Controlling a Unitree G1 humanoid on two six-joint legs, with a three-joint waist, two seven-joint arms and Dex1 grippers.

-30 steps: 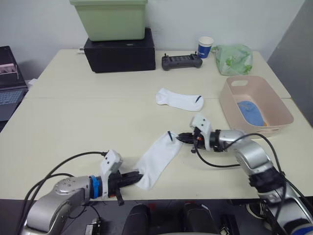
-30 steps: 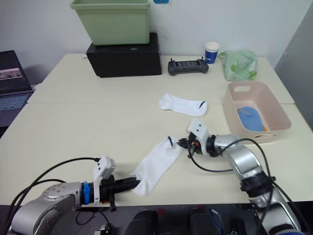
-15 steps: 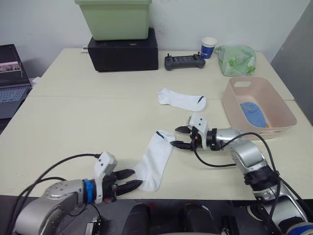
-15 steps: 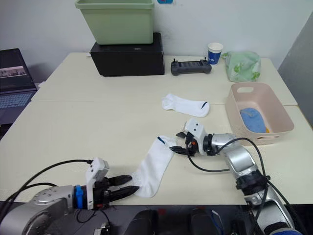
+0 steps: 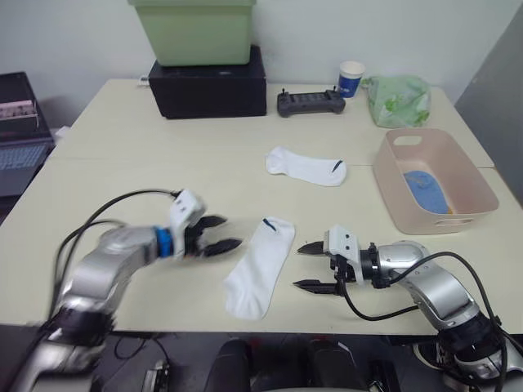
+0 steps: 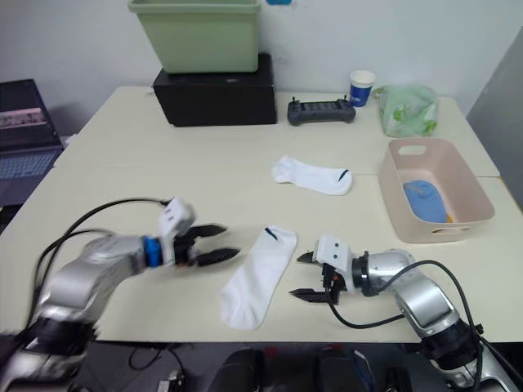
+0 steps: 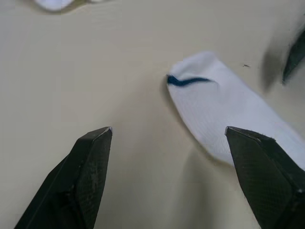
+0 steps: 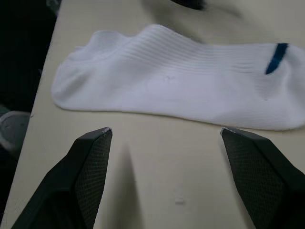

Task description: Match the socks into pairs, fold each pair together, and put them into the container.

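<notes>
near white sock (image 5: 260, 265): let go since a second ago, flat near table's front edge between wide-open left gripper (image 5: 219, 233) and right gripper (image 5: 312, 266); second white sock (image 5: 304, 167) well apart, pairing pending; container (image 5: 468, 205) at right.

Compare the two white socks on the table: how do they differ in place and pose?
The near sock lies lengthwise toward the table's front edge, between the open left gripper and open right gripper. The far sock lies crosswise, mid-table, away from both grippers. The near sock's dark mark sits at its far end; the far sock's sits at its right end. Both are white, flat and outside the tub.
</notes>
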